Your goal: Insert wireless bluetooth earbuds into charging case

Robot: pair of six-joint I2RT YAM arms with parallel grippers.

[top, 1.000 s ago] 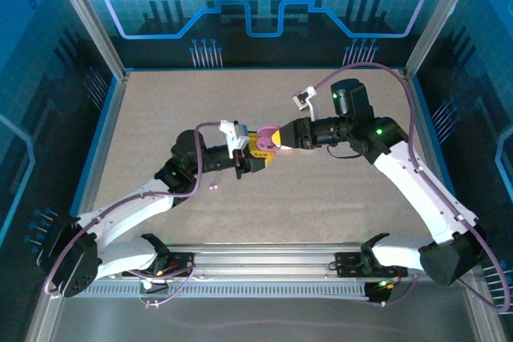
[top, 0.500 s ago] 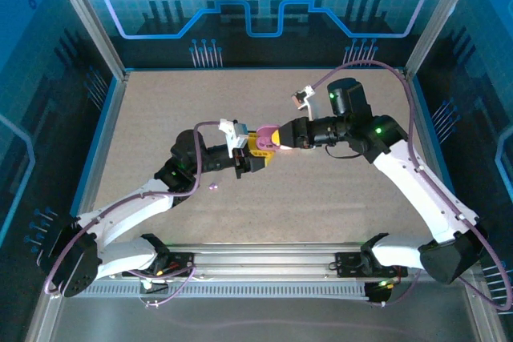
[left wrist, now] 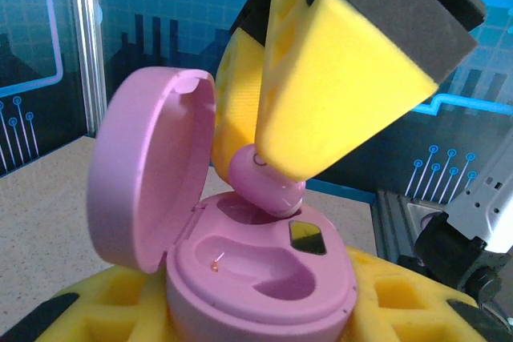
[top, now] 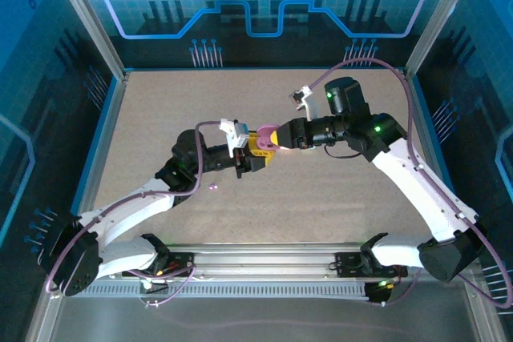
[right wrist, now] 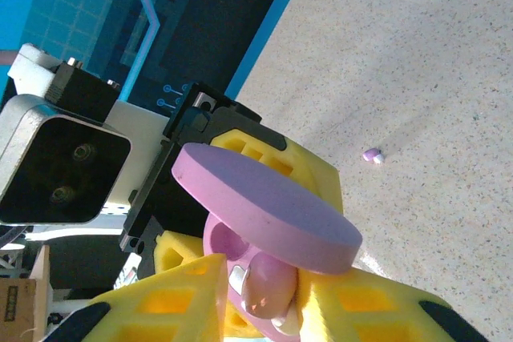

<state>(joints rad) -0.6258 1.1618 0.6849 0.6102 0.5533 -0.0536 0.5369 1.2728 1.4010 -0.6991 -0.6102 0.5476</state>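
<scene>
Pink earbud (left wrist: 264,185) sits pinched between the yellow fingers (left wrist: 337,78) of the right gripper (top: 275,138), right over the far well of the open pink charging case (left wrist: 264,278). We see its long axis slanted, the lower rounded end pointing down into that well, though we cannot tell whether it touches the rim. The case's lid (left wrist: 148,174) stands up at the left, the left gripper (top: 256,154) clamps the case between its yellow pads (left wrist: 393,298) over the middle of the table (top: 337,198), and a loose purple earbud (top: 213,187) lies on the table beside the left arm.
</scene>
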